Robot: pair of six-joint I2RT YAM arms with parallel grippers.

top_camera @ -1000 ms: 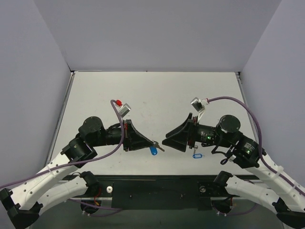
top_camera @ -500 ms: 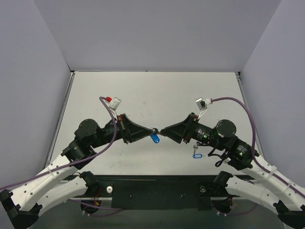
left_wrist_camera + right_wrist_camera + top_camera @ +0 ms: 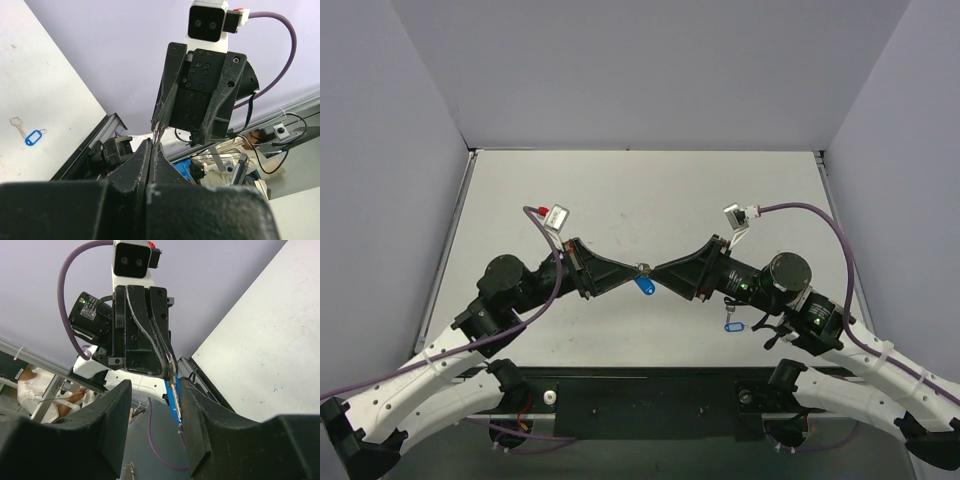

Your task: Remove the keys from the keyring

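Note:
My left gripper (image 3: 636, 270) is shut on the keyring (image 3: 643, 268) and holds it in the air over the near middle of the table. Its closed tips (image 3: 152, 145) pinch the thin ring (image 3: 157, 132). The blue tag (image 3: 644, 286) hangs below the ring. In the right wrist view the key (image 3: 172, 382) and blue tag (image 3: 171, 395) hang from the left gripper. My right gripper (image 3: 658, 272) is open, tip to tip with the left one. Its jaws (image 3: 156, 386) stand on either side of the key, which lies close to the right-hand finger (image 3: 196, 410).
A second keyring with a blue tag (image 3: 732, 326) and a key lies on the table under my right arm. It also shows in the left wrist view (image 3: 34, 137) with its key (image 3: 18, 126). Grey walls enclose the table (image 3: 640, 200).
Both grippers have risen and moved away from me, closing in tip to tip. The left gripper carried the keyring up; the right gripper's open jaws now straddle the key.

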